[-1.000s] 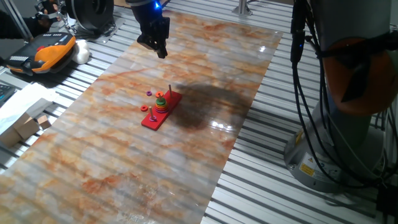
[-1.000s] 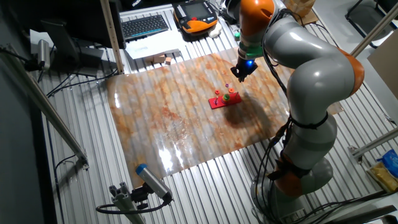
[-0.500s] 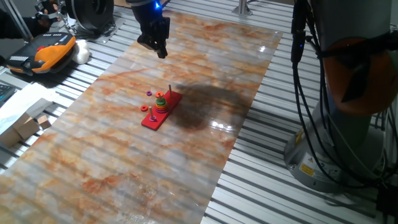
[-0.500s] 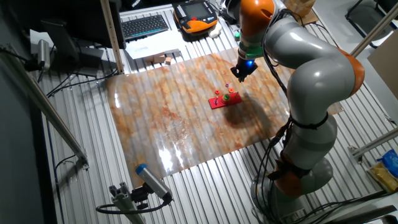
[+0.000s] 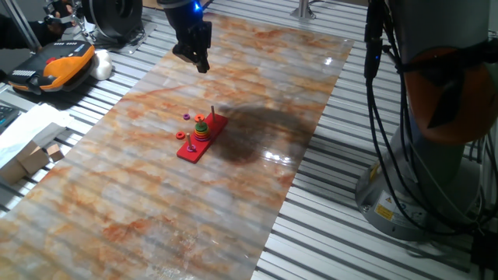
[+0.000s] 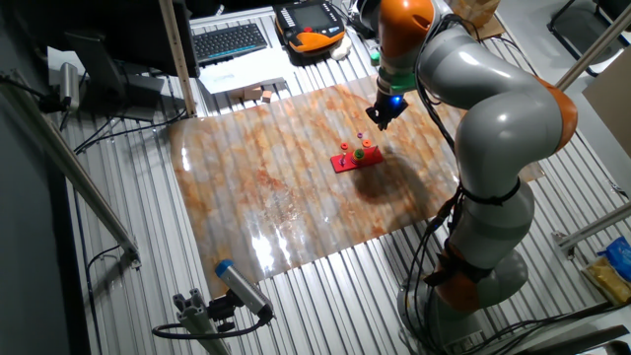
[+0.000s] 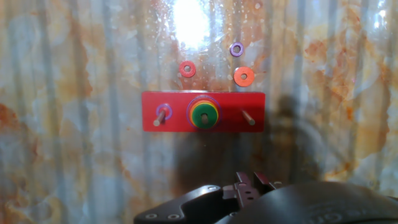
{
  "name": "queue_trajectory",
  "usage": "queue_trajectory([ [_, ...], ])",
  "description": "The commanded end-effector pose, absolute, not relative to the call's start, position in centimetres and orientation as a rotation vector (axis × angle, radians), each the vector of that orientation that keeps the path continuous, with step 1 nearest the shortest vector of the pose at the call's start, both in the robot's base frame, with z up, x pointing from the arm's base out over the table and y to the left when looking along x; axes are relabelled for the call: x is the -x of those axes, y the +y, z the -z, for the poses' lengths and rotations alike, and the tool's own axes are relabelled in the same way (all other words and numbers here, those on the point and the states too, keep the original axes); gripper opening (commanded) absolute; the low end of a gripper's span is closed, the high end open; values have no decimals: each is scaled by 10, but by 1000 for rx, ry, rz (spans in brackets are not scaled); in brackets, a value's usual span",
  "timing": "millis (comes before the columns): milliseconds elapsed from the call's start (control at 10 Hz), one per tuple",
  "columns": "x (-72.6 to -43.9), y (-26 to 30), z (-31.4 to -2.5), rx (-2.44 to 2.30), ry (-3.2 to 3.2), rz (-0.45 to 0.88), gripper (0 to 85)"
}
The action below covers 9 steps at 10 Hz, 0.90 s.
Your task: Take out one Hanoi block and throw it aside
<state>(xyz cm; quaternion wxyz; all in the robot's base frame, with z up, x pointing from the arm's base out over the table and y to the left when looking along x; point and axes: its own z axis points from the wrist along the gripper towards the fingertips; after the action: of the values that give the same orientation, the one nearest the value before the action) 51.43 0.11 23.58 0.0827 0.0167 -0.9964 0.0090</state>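
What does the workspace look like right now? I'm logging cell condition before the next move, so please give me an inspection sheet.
Surface: marbled table top, glossy, with glare patches.
Job's things: red peg board lies flat; the green ring tops the stack on its middle peg; a purple ring sits on one end peg; the other end peg is bare.
Clutter: three loose rings beside the board, red, orange and purple.
Grippers: gripper hangs well above the table, holding nothing; open or shut cannot be told.
Cables: black bundle along the robot's body.
Surroundings: keyboard, orange pendant.
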Motion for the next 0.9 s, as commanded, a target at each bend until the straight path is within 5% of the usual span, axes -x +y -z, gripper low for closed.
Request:
queue_trajectory([
  [0,-514,1,-236,-51,-2976,-27,170],
  [800,-514,1,-236,55,-3061,40,170],
])
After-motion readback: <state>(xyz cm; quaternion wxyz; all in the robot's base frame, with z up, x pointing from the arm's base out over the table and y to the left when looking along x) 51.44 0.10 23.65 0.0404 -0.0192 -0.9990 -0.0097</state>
